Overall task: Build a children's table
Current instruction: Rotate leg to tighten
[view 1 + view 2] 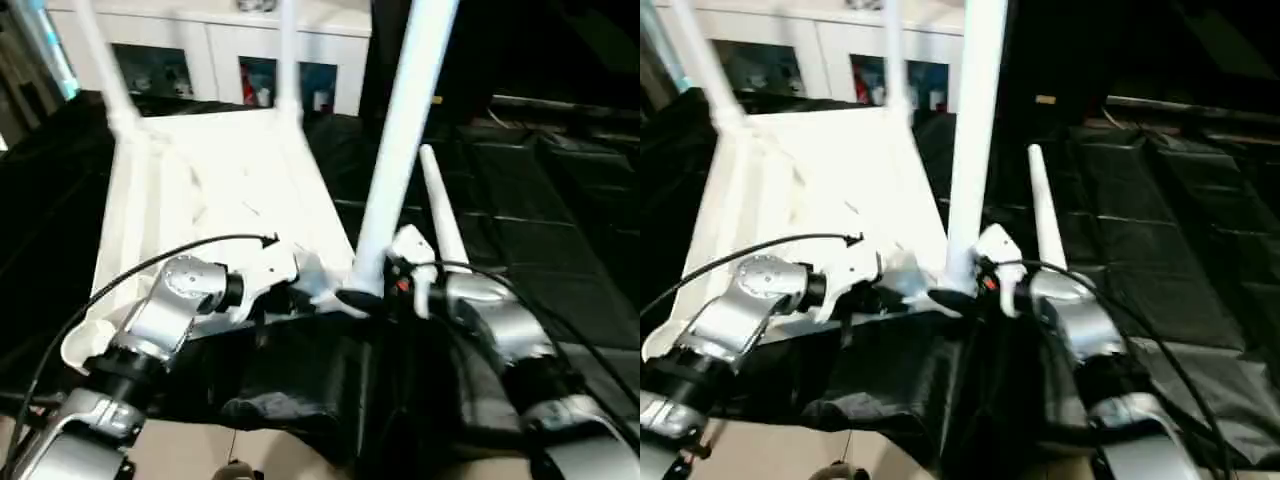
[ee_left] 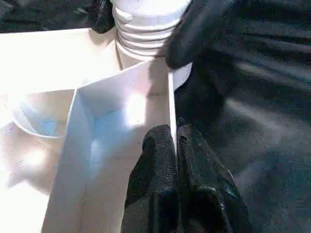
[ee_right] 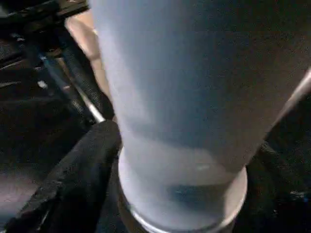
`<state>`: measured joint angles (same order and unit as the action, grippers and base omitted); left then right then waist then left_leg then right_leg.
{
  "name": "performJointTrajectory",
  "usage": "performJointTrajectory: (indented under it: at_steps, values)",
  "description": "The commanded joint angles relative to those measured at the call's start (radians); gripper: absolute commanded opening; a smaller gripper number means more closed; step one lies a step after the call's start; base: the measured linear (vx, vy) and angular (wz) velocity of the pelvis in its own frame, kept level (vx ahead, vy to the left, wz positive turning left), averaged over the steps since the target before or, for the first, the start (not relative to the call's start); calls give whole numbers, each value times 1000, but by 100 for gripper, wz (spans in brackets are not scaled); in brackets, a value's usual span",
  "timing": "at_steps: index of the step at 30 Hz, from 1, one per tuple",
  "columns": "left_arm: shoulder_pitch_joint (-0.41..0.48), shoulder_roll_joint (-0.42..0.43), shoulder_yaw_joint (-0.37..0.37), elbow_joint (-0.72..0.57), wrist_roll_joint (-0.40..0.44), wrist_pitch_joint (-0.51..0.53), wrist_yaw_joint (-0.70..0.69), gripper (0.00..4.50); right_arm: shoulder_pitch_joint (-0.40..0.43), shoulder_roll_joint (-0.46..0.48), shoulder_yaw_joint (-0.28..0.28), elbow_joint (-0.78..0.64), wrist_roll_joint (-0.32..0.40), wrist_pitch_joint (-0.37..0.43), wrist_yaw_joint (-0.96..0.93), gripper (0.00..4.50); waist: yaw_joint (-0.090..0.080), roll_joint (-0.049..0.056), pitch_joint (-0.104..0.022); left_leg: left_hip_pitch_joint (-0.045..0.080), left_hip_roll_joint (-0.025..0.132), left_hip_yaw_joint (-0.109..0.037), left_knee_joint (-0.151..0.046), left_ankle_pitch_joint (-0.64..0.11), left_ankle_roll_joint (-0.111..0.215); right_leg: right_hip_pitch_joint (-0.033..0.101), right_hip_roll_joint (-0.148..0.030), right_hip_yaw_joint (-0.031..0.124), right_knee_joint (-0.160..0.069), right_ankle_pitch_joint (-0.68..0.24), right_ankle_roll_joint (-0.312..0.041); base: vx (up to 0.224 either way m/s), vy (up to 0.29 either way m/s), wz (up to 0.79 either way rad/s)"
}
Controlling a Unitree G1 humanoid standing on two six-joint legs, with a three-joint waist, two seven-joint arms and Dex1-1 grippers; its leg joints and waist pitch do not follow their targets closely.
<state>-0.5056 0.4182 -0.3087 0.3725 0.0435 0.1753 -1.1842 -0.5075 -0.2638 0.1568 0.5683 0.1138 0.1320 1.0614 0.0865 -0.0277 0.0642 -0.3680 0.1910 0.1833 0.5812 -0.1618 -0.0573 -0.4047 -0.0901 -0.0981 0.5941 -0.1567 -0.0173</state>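
The children's table (image 1: 215, 190) is lain upside down on the black-draped worktop (image 1: 520, 200), its rim pinched by the left hand (image 2: 174, 145), so the leg (image 1: 400, 140) gripped by the right hand (image 1: 392, 285) is best kept vertical while being screwed in.

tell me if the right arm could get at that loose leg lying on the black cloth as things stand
Probably yes. The loose leg lies on the black cloth just past the right gripper, with nothing between them. But that gripper's fingers sit around the base of the upright leg, so it must let go first.
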Motion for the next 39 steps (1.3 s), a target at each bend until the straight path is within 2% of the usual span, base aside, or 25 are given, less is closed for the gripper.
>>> performJointTrajectory:
  at_steps: [1, 4, 5, 9, 11, 13, 15, 16, 18, 19, 20, 23, 24, 25, 27, 29, 31, 33, 36, 38, 39]
  values:
    - [11, -3, -50, -37, -12, -5, -57, 0, 3, 4, 26, -42, 13, 20, 43, 324, -3, 0, -71, 17, 48, -14, -71, -290, 20, 45, -66, 59, -72, -336, -184, 0, 0, 0]
    - [17, 7, -51, -43, -15, -7, -66, 0, 9, 1, 31, -57, 14, 36, 51, 313, -3, 4, -70, 18, 48, -15, -72, -305, 7, 43, -66, 58, -74, -353, -183, 0, 0, 0]
    - [17, 7, -51, -43, -15, -7, -66, 0, 9, 1, 31, -57, 14, 36, 51, 296, -4, 3, -70, 18, 48, -15, -72, -308, 6, 43, -66, 58, -74, -356, -182, 0, 0, 0]
    - [17, 8, -44, -41, -17, -8, -64, 0, 14, 5, 35, -56, 12, 40, 44, 276, -4, 2, -71, 18, 46, -15, -71, -305, 4, 44, -67, 59, -75, -356, -179, 0, 0, 0]
    - [5, -14, -28, -30, -19, -3, -19, 0, 19, 34, 24, -43, 11, 46, -14, 276, -3, 2, -71, 18, 47, -16, -72, -300, 3, 43, -68, 59, -75, -355, -179, 0, 0, 0]
    - [-16, -46, -7, -3, -8, 27, 58, 0, 4, 73, 1, 2, -7, 49, -119, 274, -8, 2, -68, 17, 46, -16, -73, -313, -5, 42, -67, 58, -77, -375, -175, 0, 0, 0]
    - [-28, -61, 2, 14, -1, 38, 96, 0, -6, 90, -7, 29, -20, 31, -169, 274, -12, 2, -66, 21, 44, -19, -72, -346, -18, 39, -69, 56, -83, -433, -161, 0, 0, 0]
    - [-42, -77, 12, 31, 5, 52, 135, 0, -19, 110, -19, 62, -30, 31, -226, 273, -19, 2, -64, 23, 41, -22, -71, -378, -27, 36, -69, 52, -91, -495, -141, 0, 0, 0]
    - [-83, -125, 35, 79, 18, 86, 230, 0, -61, 175, -54, 157, -45, 31, -395, 273, -28, 2, -64, 23, 41, -24, -71, -384, -37, 32, -71, 52, -91, -512, -138, 0, 0, 0]
    - [-116, -162, 45, 117, 32, 101, 303, 0, -92, 228, -82, 212, -38, 39, -502, 273, -35, 4, -63, 24, 39, -29, -70, -407, -45, 33, -70, 47, -96, -545, -126, 0, 0, 0]
    - [-125, -171, 47, 128, 36, 102, 322, 0, -100, 241, -89, 223, -36, 42, -526, 273, -43, 2, -62, 25, 37, -30, -68, -421, -44, 32, -71, 43, -103, -576, -112, 0, 0, 0]
    - [-156, -205, 50, 167, 50, 108, 383, 0, -128, 284, -96, 262, -42, 39, -613, 273, -49, 3, -62, 25, 35, -30, -65, -430, -29, 29, -72, 41, -112, -599, -94, 0, 0, 0]
    - [-165, -218, 50, 178, 53, 107, 400, 0, -138, 298, -89, 276, -56, 28, -643, 273, -51, 2, -63, 24, 34, -30, -65, -430, -26, 29, -70, 40, -113, -598, -92, 0, 0, 0]
    - [-171, -227, 47, 183, 55, 102, 405, 0, -144, 307, -80, 285, -68, 14, -656, 273, -51, 3, -63, 28, 33, -29, -64, -434, -24, 24, -70, 41, -115, -600, -90, 0, 0, 0]
    - [-174, -234, 38, 184, 58, 85, 399, 0, -149, 320, -70, 292, -73, -8, -643, 328, -51, 2, -63, 26, 35, -29, -65, -434, -19, 27, -71, 39, -114, -592, -91, 0, 0, 0]
    - [-172, -236, 32, 179, 58, 74, 386, 0, -153, 327, -74, 298, -67, -16, -623, 345, -50, 3, -64, 20, 36, -29, -68, -422, -14, 29, -70, 43, -109, -560, -100, 0, 0, 0]
    - [-166, -234, 28, 170, 54, 63, 368, 0, -154, 329, -81, 297, -57, -17, -603, 352, -50, 3, -65, 19, 38, -29, -70, -420, -13, 31, -70, 44, -105, -534, -109, 0, 0, 0]
    - [-153, -225, 21, 155, 44, 48, 335, 0, -160, 324, -86, 304, -57, -32, -582, 386, -50, 4, -65, 20, 39, -28, -70, -421, -13, 29, -69, 46, -102, -514, -120, 0, 0, 0]
    - [-125, -197, 8, 123, 27, 26, 273, 0, -158, 299, -76, 297, -65, -61, -546, 393, -49, 2, -68, 14, 40, -28, -71, -407, -8, 35, -72, 49, -97, -488, -131, 0, 0, 0]
    - [-103, -174, 0, 99, 16, 13, 227, 0, -151, 275, -63, 280, -71, -77, -509, 393, -51, 3, -69, 8, 43, -28, -73, -379, -4, 40, -72, 52, -87, -432, -152, 0, 0, 0]
    - [-93, -162, -2, 88, 11, 14, 209, 0, -144, 260, -54, 267, -69, -83, -474, 393, -49, 3, -70, 13, 44, -24, -71, -375, -2, 35, -70, 54, -87, -418, -159, 0, 0, 0]
